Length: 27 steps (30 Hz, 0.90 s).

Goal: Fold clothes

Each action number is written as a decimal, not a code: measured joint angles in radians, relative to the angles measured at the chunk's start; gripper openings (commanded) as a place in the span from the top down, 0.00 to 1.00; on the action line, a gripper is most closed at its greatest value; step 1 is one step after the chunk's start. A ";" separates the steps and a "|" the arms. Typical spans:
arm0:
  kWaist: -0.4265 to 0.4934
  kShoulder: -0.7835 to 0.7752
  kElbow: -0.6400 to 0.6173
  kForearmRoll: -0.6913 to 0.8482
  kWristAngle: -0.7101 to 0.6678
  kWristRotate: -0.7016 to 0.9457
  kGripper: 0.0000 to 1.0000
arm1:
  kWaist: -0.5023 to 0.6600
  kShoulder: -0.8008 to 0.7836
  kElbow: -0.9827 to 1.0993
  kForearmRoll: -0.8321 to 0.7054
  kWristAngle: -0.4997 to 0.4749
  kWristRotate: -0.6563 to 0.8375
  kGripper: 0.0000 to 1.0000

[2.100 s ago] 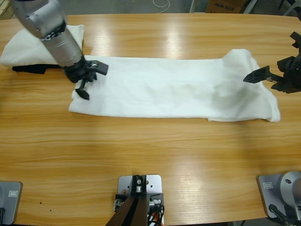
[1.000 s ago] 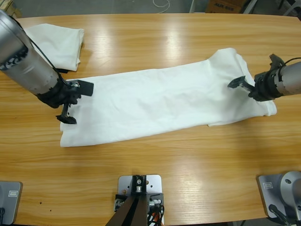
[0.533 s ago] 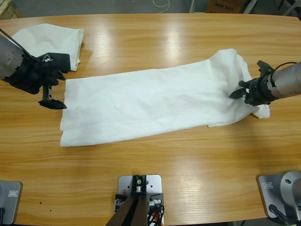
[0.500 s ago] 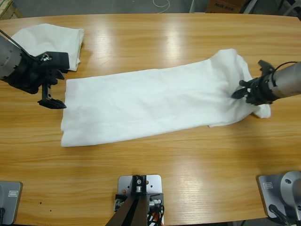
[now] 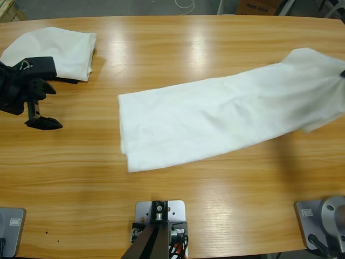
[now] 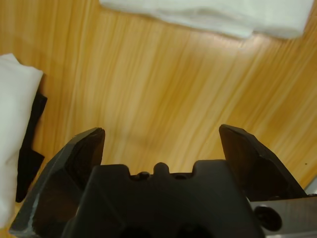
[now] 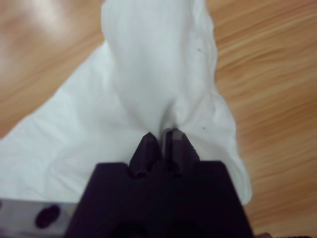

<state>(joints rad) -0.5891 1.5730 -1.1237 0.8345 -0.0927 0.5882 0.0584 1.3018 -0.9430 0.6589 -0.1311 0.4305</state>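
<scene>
Wooden table (image 5: pixel 178 205): long, glossy, bearing two white shirts.
Shirt (image 5: pixel 215 121): folded into a long white band, lying slantwise from the middle of the table toward its right edge; the low end lay flat near the centre, the far end was raised at the right edge of the high view.
Right gripper (image 7: pixel 161 141): jaws pinched tight on a bunched end of the shirt (image 7: pixel 153 79), cloth fanning away from the tips over the wood; in the high view only a dark speck showed at the picture's right edge.
Left gripper (image 5: pixel 38 105): at the table's left side, well apart from the long shirt, jaws spread wide with nothing between them.
Left wrist view: bare wood between the gripper's (image 6: pixel 161 144) wide jaws, an edge of the long shirt (image 6: pixel 213 15) at the top.
Second shirt (image 5: pixel 54 48): folded bundle at the back left corner, just behind the left gripper, with a dark strip (image 6: pixel 29 144) showing under its edge.
</scene>
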 measured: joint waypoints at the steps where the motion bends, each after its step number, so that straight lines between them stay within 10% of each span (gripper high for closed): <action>1: 0.001 -0.006 0.005 0.000 0.000 -0.002 0.10 | -0.006 -0.018 -0.022 0.017 -0.018 -0.001 1.00; 12: 0.021 -0.056 0.063 0.000 0.000 -0.007 0.10 | 0.023 -0.058 -0.493 0.252 -0.162 -0.048 1.00; 20: 0.042 -0.075 0.090 0.000 0.000 -0.015 0.10 | 0.728 0.236 -0.627 0.204 -0.038 0.052 0.98; 21: 0.044 -0.081 0.094 0.000 0.000 -0.021 0.10 | 0.799 0.291 -0.631 0.194 -0.009 0.084 0.41; 22: 0.047 -0.087 0.099 0.000 0.000 -0.026 0.10 | 0.857 0.345 -0.635 0.178 0.033 0.113 0.12; 27: 0.053 -0.108 0.123 -0.004 -0.002 -0.037 0.10 | 0.960 0.564 -0.643 0.067 0.284 0.158 0.00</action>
<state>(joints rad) -0.5359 1.4650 -1.0004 0.8309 -0.0945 0.5510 1.0181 1.8656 -1.5860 0.7258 0.1530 0.5881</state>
